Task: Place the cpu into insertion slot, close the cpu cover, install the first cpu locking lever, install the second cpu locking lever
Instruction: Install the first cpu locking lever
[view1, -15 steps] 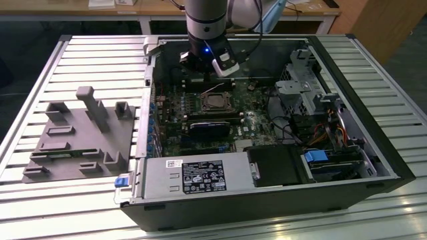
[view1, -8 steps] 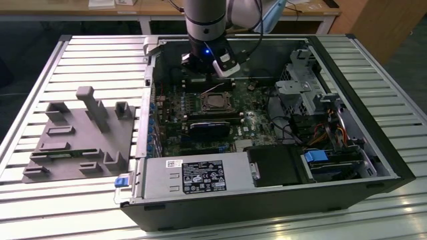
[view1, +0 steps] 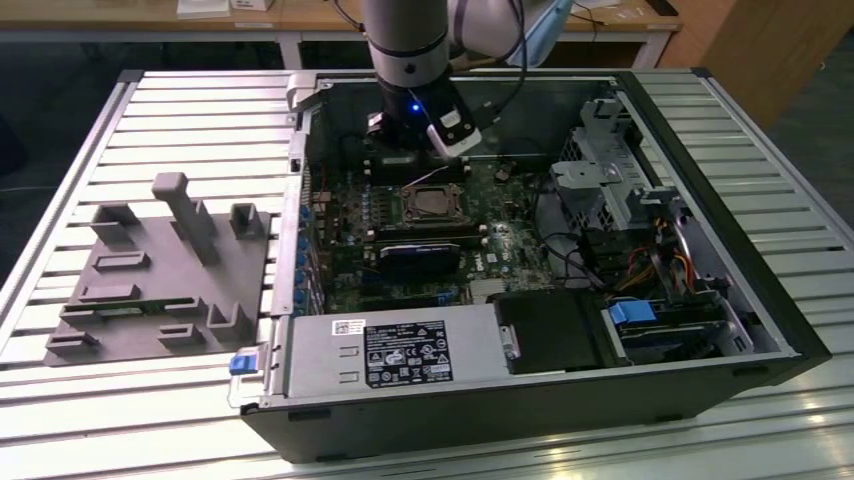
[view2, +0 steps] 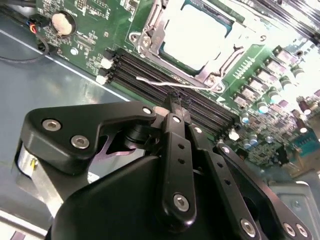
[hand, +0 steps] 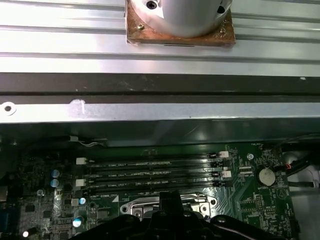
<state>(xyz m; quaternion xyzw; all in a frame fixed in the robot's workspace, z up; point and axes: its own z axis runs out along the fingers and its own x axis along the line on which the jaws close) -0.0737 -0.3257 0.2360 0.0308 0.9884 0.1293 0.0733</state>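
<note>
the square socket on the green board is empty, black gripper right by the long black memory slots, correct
Not empty: the second wrist view shows a flat silver-grey square chip seated in the silver-rimmed square socket. The black gripper is by the long black memory slots.

The case's open side leaves room above the insertion slot (view1: 430, 206); the drive cage (view1: 607, 180) on the exterior view's right and the power supply (view1: 387, 350) hem in the board.

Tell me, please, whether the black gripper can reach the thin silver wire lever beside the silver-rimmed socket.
Probably yes: the black gripper is right beside the thin silver wire lever, with nothing between them.
</note>
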